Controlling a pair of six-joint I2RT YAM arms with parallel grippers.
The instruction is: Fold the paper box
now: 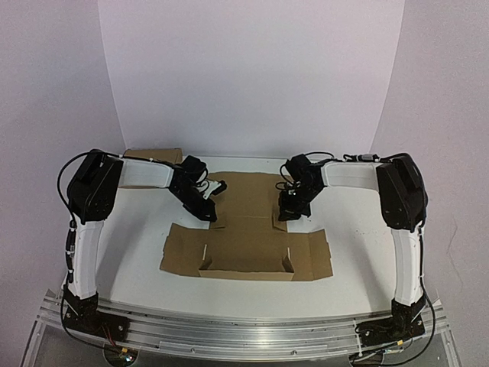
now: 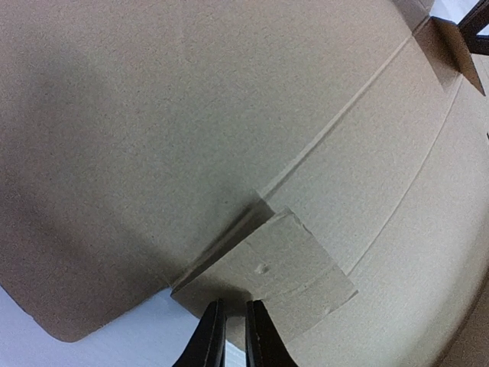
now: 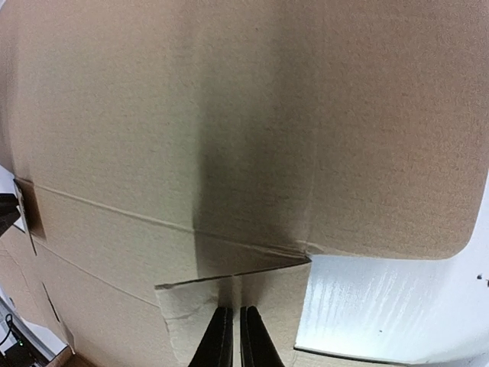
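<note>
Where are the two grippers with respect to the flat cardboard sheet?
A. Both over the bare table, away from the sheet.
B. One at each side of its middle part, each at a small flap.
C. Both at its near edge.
B: the left gripper and the right gripper are each at a small side flap of the paper box, at opposite sides of its middle.

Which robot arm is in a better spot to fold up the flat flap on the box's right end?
The right one, probably. The right gripper sits close behind that end flap of the paper box, while the left gripper is on the sheet's other side.
</note>
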